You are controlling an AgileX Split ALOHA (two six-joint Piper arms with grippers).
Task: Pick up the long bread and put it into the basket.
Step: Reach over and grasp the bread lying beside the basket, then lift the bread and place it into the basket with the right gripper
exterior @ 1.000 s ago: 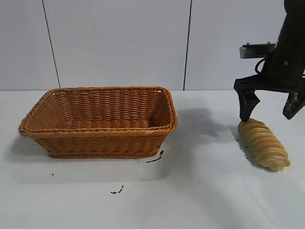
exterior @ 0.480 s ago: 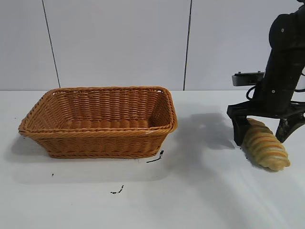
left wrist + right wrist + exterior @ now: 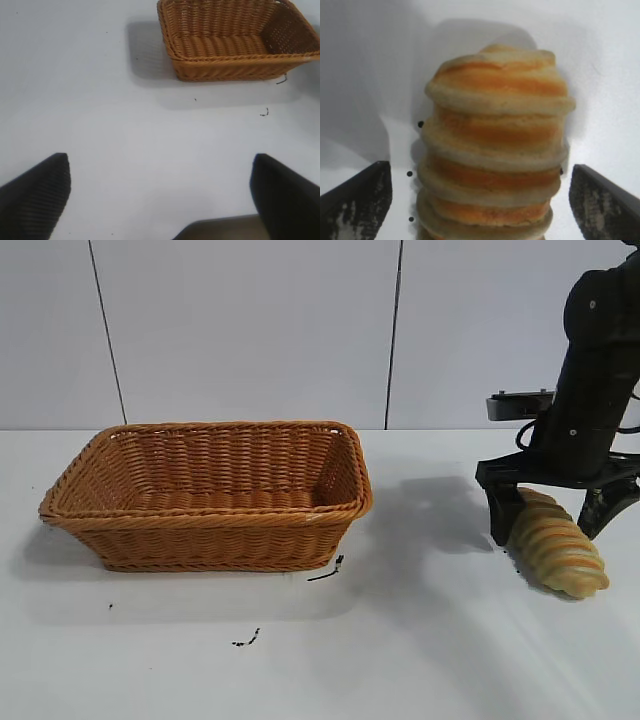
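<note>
The long bread, a ridged tan loaf with orange stripes, lies on the white table at the right. My right gripper is down over its far end, open, with one finger on each side of the loaf and a gap left between each finger and the crust. The orange-brown wicker basket stands at the left with nothing in it. My left gripper hangs open over bare table, away from the basket, and is outside the exterior view.
A few small black marks lie on the table just in front of the basket's right corner. A grey panelled wall closes the back. White table stretches between basket and loaf.
The right gripper has come down from above the loaf's far end and now straddles it with both fingers near the table. The loaf and basket have not moved.
</note>
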